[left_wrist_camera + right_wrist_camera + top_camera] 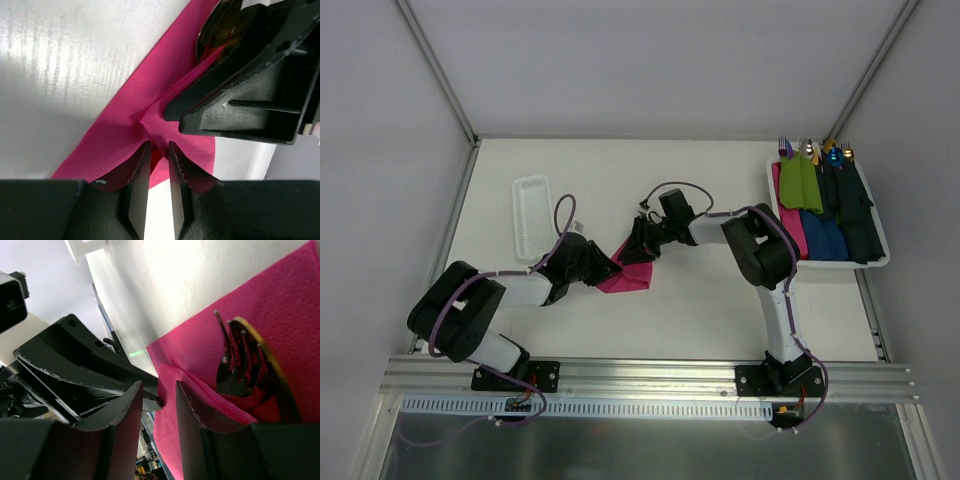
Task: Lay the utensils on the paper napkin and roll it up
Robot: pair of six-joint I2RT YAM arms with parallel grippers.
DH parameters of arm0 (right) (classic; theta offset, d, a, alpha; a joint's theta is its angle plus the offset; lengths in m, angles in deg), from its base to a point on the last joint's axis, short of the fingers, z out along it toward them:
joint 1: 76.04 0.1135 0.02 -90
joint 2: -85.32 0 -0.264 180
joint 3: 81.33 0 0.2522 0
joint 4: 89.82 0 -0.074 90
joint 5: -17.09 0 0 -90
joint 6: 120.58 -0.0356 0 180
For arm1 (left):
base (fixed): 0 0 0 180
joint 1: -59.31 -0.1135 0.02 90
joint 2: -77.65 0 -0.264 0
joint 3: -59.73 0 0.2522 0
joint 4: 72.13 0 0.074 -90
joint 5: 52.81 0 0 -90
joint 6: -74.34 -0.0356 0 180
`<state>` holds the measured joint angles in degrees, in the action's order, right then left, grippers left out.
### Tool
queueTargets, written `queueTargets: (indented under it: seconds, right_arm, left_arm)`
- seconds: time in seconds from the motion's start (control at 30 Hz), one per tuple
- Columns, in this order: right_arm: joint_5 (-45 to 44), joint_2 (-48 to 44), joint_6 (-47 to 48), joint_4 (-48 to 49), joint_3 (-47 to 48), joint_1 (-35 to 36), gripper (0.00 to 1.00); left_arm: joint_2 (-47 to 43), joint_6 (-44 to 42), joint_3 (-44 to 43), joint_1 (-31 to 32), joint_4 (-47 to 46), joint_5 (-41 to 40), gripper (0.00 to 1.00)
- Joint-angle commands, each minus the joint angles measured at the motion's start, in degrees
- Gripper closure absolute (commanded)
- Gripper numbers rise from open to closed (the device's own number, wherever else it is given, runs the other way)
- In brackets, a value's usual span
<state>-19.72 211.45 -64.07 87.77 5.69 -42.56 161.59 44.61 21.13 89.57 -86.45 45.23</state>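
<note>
- Napkin point(630, 278), pink, lies mid-table point(710, 300) between your two arms, with one flap folded up over the utensils point(237, 365).
- You see the gold utensils lying on the napkin. The fork tines and a spoon rim show past the fold, and the rest is under the flap.
- Your left gripper point(159, 146) has its jaws narrow, and a raised crease of the napkin sits between the tips. Bare table shows through the gap farther back, so you cannot tell whether the paper is pinched.
- Your right gripper point(159, 389) faces the left one, almost tip to tip. Its jaws stand a narrow gap apart, and one finger lies on the folded flap just beside the utensils. You cannot tell whether it is grasping anything.
- A white tray point(531, 215) sits on your left. A white bin point(840, 265) of green and blue napkin rolls point(800, 180) sits at far right. Both are well apart from the napkin.
</note>
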Motion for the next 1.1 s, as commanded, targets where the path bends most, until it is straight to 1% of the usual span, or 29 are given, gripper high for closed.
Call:
queueTargets:
  seconds: [0.0, 0.07, 0.1, 0.17, 0.2, 0.27, 0.63, 0.87, 1.07]
  right_arm:
    - [0.51, 0.00, -0.08, 1.39, 0.49, -0.16, 0.65]
    - [0.51, -0.09, -0.08, 1.39, 0.57, -0.16, 0.64]
    - [0.60, -0.09, 0.10, 1.39, 0.49, -0.16, 0.64]
    - [0.60, -0.26, 0.10, 1.30, 0.40, -0.16, 0.65]
    - [0.69, -0.35, 0.18, 1.39, 0.40, -0.25, 0.65]
    - [0.95, -0.44, 0.36, 1.39, 0.40, -0.25, 0.65]
    - [4.29, -5.71, 2.12, -0.02, 3.82, -2.27, 0.64]
    - [6.22, -9.14, 3.17, -1.95, 4.18, -3.86, 0.64]
    - [6.66, -11.69, 5.11, -4.41, 0.41, -3.68, 0.65]
  left_arm:
    - [1.22, 0.20, -2.05, -0.64, 1.71, -1.09, 0.78]
    - [1.84, 0.20, -2.40, -0.73, 1.97, -0.74, 0.74]
    - [1.93, 0.20, -2.49, -0.73, 1.97, -0.82, 0.75]
    - [2.02, 0.29, -2.58, -0.73, 1.97, -0.82, 0.82]
    - [2.02, 0.29, -2.58, -0.64, 2.06, -1.09, 0.92]
    - [1.32, 0.37, -2.58, -0.73, 2.32, -1.53, 1.00]
    - [-4.49, -1.82, -2.14, -0.82, 8.21, -6.10, 1.00]
    - [-3.17, -1.74, -1.88, -0.73, 8.83, -6.71, 1.00]
    - [-2.03, -0.77, -1.79, -0.82, 9.35, -7.68, 1.00]
